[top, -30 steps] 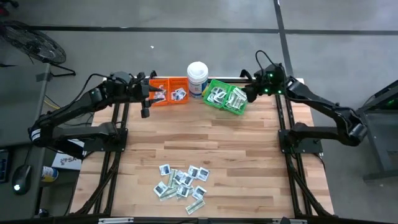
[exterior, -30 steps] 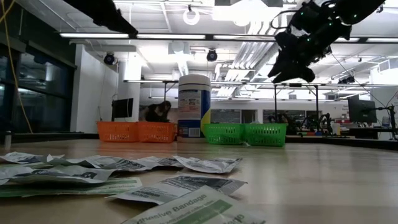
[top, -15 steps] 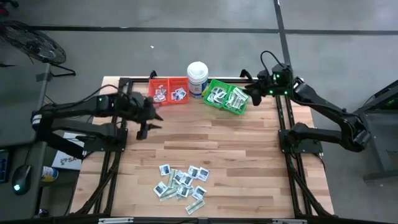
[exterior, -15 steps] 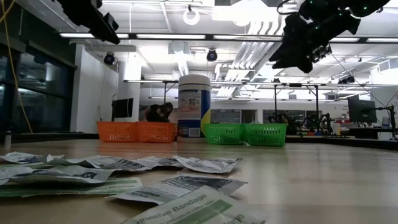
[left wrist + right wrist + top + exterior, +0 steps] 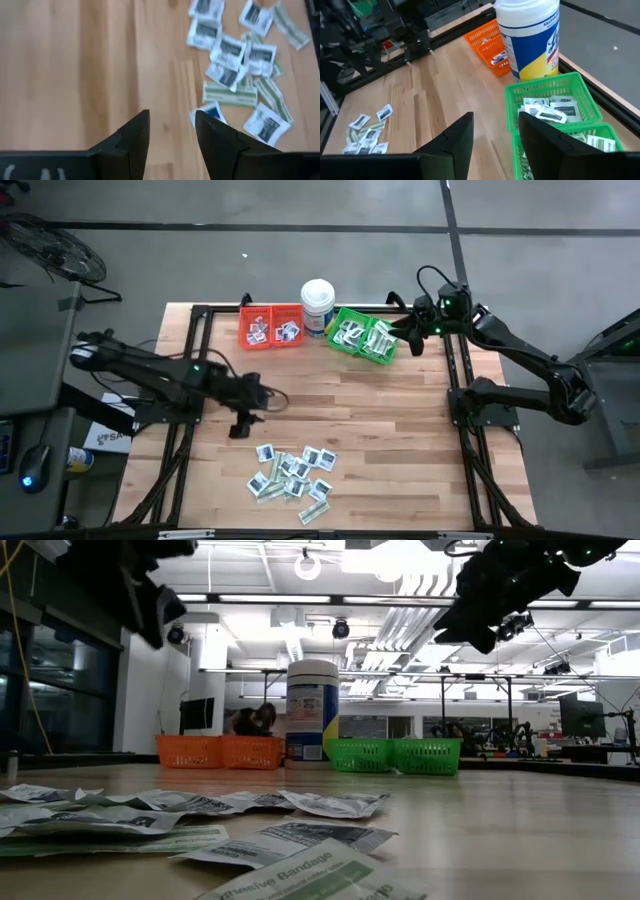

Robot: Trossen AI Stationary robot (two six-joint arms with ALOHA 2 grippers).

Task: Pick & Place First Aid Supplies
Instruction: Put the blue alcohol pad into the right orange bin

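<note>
1. Two grippers are seen parted and empty: the left gripper (image 5: 243, 423) is held over the table's (image 5: 400, 440) middle, the right gripper (image 5: 408, 340) over the green bin (image 5: 364, 337) by the far edge.
2. Loose first aid supplies (image 5: 292, 475) are heaped near the front edge.

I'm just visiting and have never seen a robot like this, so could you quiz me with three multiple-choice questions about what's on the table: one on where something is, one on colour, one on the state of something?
1. Where is the loose pile of packets?
A. on the bare wood at the table's near edge
B. inside the tub
C. on the floor

2. What colours are the two bins flanking the white tub?
A. blue and yellow
B. orange and green
C. both black

3. What is the left gripper holding?
A. the tub
B. a bin
C. nothing

Answers: 1 A, the high view shows them scattered on the wood. 2 B, one bin on each side of the tub. 3 C, the left wrist view shows only bare space between its parted fingers.
</note>
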